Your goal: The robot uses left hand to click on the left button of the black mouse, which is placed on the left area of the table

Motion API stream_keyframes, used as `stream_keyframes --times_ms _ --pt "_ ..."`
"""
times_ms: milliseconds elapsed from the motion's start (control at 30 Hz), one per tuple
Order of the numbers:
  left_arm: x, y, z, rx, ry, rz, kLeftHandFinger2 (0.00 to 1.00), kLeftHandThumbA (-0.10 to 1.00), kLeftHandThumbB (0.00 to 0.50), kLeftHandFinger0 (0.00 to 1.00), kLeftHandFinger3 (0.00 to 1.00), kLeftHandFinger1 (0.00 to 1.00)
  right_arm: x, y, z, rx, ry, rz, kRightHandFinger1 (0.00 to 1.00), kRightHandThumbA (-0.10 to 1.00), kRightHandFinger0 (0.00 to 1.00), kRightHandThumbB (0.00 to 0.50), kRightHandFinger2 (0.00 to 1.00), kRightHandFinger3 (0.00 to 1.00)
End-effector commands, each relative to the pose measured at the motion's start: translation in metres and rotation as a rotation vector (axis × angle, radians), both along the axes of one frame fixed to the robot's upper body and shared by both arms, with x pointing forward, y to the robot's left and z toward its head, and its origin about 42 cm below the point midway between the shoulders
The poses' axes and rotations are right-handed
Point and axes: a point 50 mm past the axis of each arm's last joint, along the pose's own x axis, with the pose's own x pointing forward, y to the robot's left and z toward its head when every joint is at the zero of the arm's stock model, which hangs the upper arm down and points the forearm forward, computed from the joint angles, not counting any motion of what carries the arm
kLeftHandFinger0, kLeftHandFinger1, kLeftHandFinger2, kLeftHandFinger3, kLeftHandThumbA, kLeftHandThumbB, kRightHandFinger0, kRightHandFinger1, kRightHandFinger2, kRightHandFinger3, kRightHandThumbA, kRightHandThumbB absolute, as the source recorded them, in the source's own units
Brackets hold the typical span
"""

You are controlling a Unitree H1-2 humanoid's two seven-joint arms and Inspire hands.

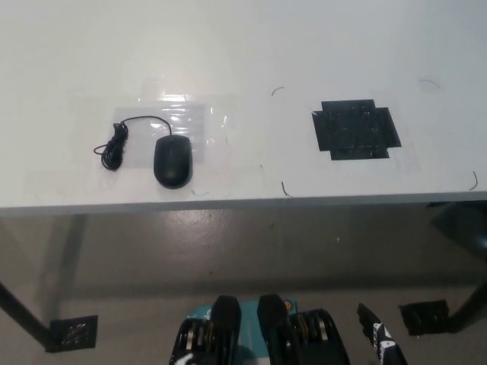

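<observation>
The black mouse lies on the left part of the white table, close to the front edge, its narrow end pointing away from me. Its black cable curls in a small coil just to its left. My left hand is nowhere in the head view. Only a small black-and-white tip of my right hand pokes in at the bottom right, well below the table edge; how its fingers stand cannot be made out.
A black tape patch is stuck on the right half of the table. Shiny clear tape lies under and behind the mouse. The table's front edge crosses the picture, with floor and table legs below.
</observation>
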Motion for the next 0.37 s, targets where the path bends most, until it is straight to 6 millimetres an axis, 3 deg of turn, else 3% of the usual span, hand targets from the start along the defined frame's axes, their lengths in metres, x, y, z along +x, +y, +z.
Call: stream_keyframes --times_ms 0,333 --pt "0.013 0.023 0.005 0.085 -0.351 0.328 1.0 1.0 0.249 1.0 1.0 1.0 0.013 0.008 0.013 0.001 -0.093 0.036 1.0 1.0 1.0 0.236 1.0 1.0" --pt "0.024 0.021 0.008 0.098 -0.374 0.328 1.0 1.0 0.237 1.0 1.0 1.0 0.016 0.007 0.016 -0.011 -0.107 0.046 1.0 1.0 1.0 0.218 1.0 1.0"
